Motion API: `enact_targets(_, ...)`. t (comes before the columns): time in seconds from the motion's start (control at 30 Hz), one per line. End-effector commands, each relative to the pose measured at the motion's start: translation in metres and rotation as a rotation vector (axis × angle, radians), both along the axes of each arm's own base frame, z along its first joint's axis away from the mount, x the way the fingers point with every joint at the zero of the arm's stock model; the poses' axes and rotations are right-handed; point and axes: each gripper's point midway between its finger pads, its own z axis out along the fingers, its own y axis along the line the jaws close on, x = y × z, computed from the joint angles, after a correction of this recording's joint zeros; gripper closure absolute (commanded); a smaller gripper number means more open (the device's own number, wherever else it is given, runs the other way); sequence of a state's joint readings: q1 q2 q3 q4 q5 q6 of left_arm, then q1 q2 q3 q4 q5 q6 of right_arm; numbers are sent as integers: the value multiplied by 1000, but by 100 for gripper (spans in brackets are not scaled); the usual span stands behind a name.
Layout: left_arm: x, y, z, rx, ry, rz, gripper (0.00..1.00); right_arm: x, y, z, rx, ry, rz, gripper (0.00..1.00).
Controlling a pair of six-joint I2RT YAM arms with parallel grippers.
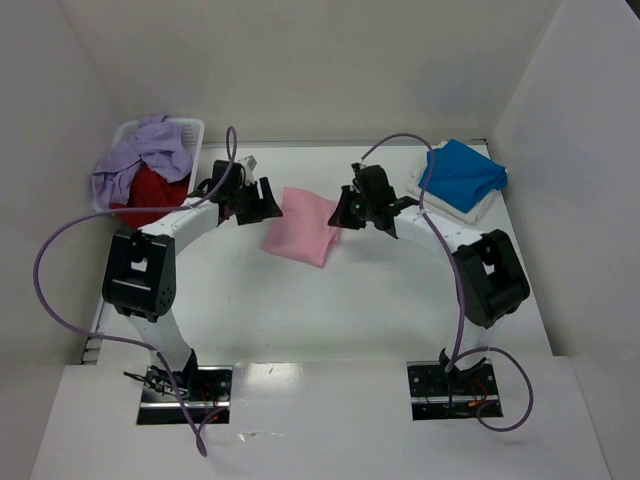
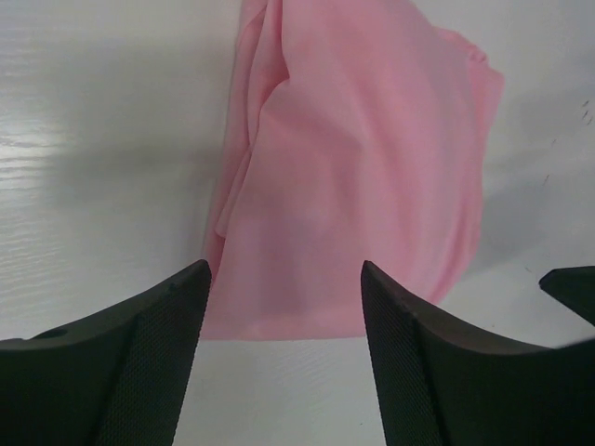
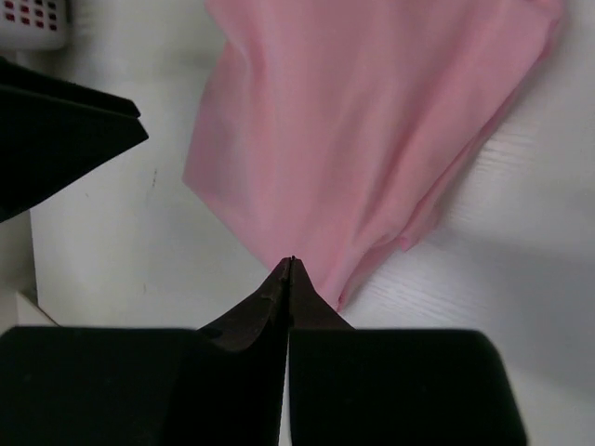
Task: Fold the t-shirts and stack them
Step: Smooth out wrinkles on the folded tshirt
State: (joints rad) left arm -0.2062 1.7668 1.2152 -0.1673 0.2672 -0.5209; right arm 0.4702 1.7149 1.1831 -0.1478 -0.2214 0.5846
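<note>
The light pink t-shirt (image 1: 302, 228) lies folded on the table between my two grippers. My left gripper (image 1: 262, 204) stands open at its left edge, the cloth's hem (image 2: 363, 167) just nearer than the fingertips and pink cloth seen between them (image 2: 284, 269). At the shirt's right edge my right gripper (image 1: 345, 212) is shut, its joined tips (image 3: 290, 262) over the pink cloth's (image 3: 372, 121) near corner with no cloth seen pinched. A bright blue t-shirt (image 1: 462, 172) lies folded at the back right. The lavender t-shirt (image 1: 140, 155) and the red t-shirt (image 1: 150, 190) are heaped in the basket.
The white perforated basket (image 1: 190, 128) stands at the back left against the wall. A folded white cloth (image 1: 472, 208) lies under the blue shirt. White walls close in the table on the left, back and right. Purple cables loop from both arms.
</note>
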Motion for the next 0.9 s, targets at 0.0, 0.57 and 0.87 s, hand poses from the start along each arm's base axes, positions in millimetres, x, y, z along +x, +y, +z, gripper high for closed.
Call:
enact_targets(0.0, -2, -9, -1, -22, -27, -68, 27, 6, 13, -9, -8, -21, -20, 100)
enact_targets(0.57, -52, 6, -75, 27, 206, -24, 52, 23, 3, -81, -160, 96, -86, 100)
enact_targets(0.87, -72, -17, -90, 52, 258, -99, 68, 44, -17, -97, -225, 100, -124, 100)
